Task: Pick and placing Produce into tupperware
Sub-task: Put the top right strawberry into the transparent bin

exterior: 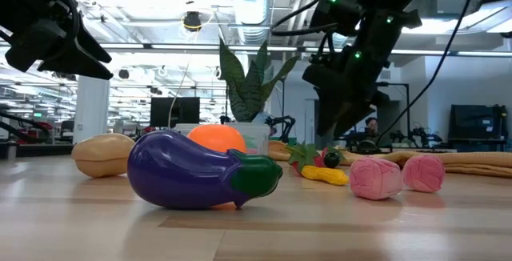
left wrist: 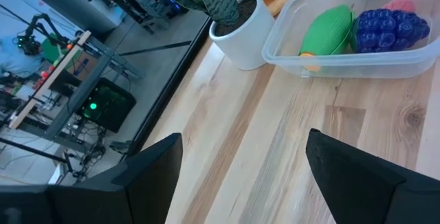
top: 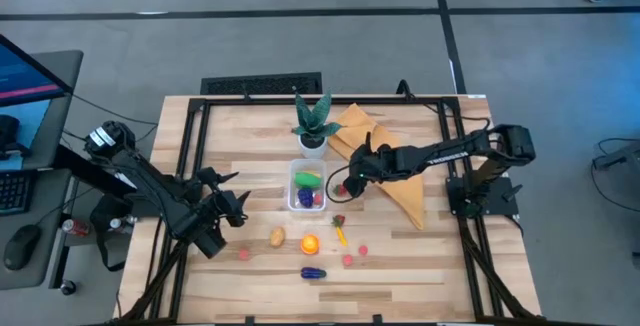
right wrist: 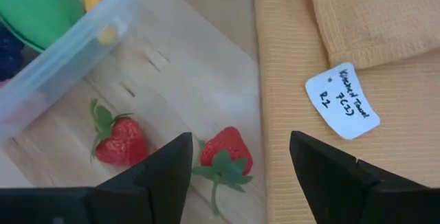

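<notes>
The tupperware (top: 306, 186) sits near the middle of the bench (top: 440, 266), just in front of the potted plant (top: 313, 126). It already holds a green piece (left wrist: 327, 31), a blue-purple grape bunch (left wrist: 390, 29) and something pink or red behind them. By that count, the task looks partly done.

Much produce is left on the bench toward its front edge: a tan potato-like piece (top: 276, 237), an orange (top: 310, 245), a purple eggplant (top: 313, 273), a yellow piece (top: 341, 234) and several small pink ones (top: 348, 260).

The right gripper (right wrist: 240, 162) hangs open and empty beside the tupperware's right wall, at the edge of the mustard-yellow cloth (top: 400, 191). Two strawberries (right wrist: 227, 148) lie on the wood just below it; one of these is probably the next pick.

The left gripper (left wrist: 240, 176) waits near the left edge of the bench, open and empty, pointing toward the tupperware.

Only the right wrist view shows the two strawberries clearly and the white tag (right wrist: 342, 100) on the cloth. The left wrist view and the high view show the tupperware's contents well. The low view shows the eggplant (exterior: 196, 169) lying on its side and the pink pieces resting flat on the bench.
</notes>
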Motion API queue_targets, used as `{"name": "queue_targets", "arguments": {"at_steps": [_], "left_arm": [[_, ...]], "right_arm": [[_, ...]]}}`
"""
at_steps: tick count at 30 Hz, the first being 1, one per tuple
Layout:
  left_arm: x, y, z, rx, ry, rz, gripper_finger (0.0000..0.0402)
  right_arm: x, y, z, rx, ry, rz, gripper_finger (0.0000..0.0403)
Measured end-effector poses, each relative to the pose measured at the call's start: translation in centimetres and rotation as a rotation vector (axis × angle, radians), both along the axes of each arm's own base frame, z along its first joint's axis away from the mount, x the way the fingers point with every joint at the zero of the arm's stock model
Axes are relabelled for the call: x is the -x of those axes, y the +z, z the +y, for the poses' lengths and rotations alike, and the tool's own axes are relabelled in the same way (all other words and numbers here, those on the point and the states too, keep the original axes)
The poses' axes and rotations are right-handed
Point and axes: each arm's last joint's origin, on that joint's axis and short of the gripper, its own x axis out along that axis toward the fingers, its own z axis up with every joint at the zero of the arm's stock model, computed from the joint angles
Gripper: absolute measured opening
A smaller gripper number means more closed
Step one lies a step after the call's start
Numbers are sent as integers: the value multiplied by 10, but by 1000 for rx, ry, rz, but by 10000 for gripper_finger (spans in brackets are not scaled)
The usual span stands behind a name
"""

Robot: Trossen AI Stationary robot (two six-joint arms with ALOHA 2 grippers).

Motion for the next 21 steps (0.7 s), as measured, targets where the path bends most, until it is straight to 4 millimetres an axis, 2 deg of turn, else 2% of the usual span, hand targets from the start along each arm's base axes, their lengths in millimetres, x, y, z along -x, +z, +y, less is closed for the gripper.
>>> {"name": "queue_targets", "arguments": {"at_steps": [8, 21], "left_arm": [[0, 0, 0, 0, 0, 0, 300], [0, 0, -1, 10, 1, -1, 300]], "right_arm": [[0, -6, 5, -12, 1, 25, 223], [-2, -5, 8, -5, 9, 11, 221]]}}
